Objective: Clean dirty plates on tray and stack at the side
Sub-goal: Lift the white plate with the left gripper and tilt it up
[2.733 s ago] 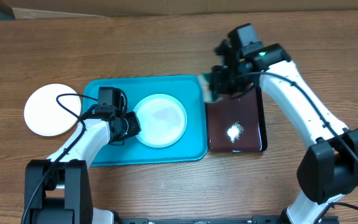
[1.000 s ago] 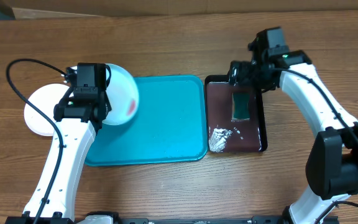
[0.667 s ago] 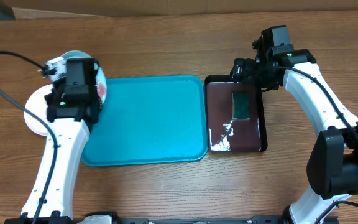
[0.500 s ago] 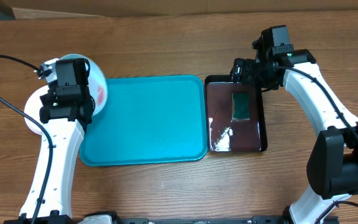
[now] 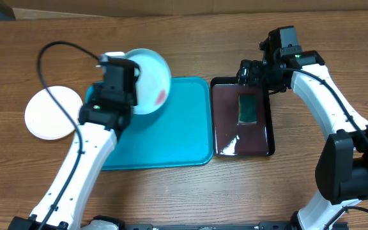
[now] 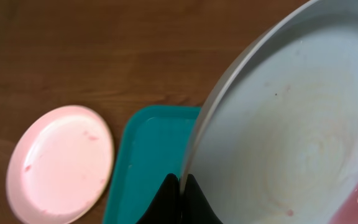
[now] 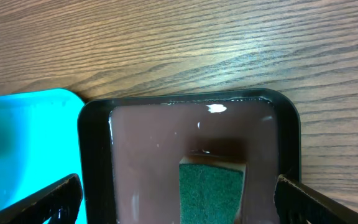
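Note:
My left gripper (image 5: 131, 84) is shut on the rim of a pale blue plate (image 5: 151, 75), which it holds tilted above the far left corner of the turquoise tray (image 5: 177, 134). A red smear (image 5: 161, 97) shows on the plate's lower edge. In the left wrist view the black fingertips (image 6: 182, 190) pinch the plate's rim (image 6: 194, 143). A white plate (image 5: 51, 113) lies flat on the table left of the tray. My right gripper (image 5: 255, 75) hangs open over the far end of the black tray (image 5: 268, 131), above a green sponge (image 7: 211, 190).
The black tray (image 7: 93, 149) holds brownish liquid and stands right beside the turquoise tray (image 7: 23, 134). The left arm's cable (image 5: 56, 51) loops above the table at the far left. Bare wood lies along the front edge.
My left arm has swung the plate from above the white plate rightward to the tray's far left corner. The right arm has moved and opened its gripper. The white glare in the black tray has changed shape.

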`<state>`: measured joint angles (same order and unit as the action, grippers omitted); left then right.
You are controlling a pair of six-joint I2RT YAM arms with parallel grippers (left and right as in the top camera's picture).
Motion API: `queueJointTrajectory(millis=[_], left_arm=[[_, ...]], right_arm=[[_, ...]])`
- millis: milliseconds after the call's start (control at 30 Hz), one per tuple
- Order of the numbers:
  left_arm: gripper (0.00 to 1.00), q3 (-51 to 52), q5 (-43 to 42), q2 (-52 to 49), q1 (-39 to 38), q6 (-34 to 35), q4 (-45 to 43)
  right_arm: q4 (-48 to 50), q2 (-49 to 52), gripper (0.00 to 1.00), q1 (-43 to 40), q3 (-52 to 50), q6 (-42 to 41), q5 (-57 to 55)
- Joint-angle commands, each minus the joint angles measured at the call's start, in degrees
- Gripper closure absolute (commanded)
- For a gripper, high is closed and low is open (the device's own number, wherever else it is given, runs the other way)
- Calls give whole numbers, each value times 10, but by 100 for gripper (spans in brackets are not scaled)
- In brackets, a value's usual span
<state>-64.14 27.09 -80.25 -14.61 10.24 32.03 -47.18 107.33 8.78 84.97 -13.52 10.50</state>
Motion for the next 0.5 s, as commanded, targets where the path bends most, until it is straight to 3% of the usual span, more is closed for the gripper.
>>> queueJointTrajectory(millis=[0, 200, 467], left_arm=[[96, -14, -2, 14, -44, 4, -19], [96, -14, 3, 14, -117, 25, -58], [96, -14, 4, 10, -204, 26, -122]], right_arm=[[10, -5, 0, 2, 8, -4, 11], [47, -5, 0, -20, 10, -2, -8], [41, -5, 0, -174, 10, -62, -8]])
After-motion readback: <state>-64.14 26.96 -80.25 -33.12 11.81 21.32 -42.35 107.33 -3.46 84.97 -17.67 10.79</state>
